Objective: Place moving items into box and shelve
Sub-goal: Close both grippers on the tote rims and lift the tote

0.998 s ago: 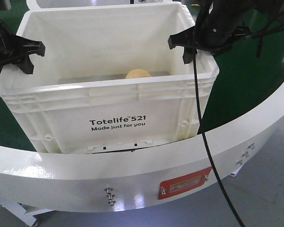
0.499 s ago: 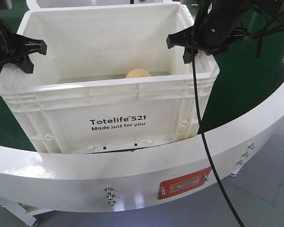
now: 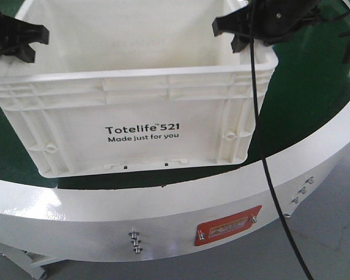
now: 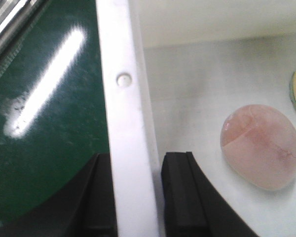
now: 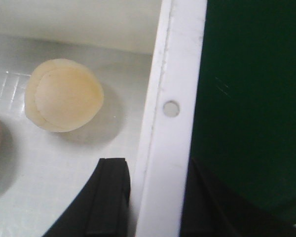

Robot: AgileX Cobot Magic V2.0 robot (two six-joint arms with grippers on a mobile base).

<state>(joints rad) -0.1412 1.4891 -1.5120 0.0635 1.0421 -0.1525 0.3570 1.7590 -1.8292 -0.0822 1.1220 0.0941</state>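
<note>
box clamped at both ends

The left gripper and right gripper each pinch the box rim, one finger inside and one outside. Its long axis runs gripper to gripper, mouth up. The pink fruit sits inboard of the left, the yellow fruit inboard of the right.

Curved white table rim, green top, red plate; grey floor.

Both arms reach forward at similar height. The left gripper and right gripper each clamp 1 side wall of the box, jaws straddling its rim.
</note>
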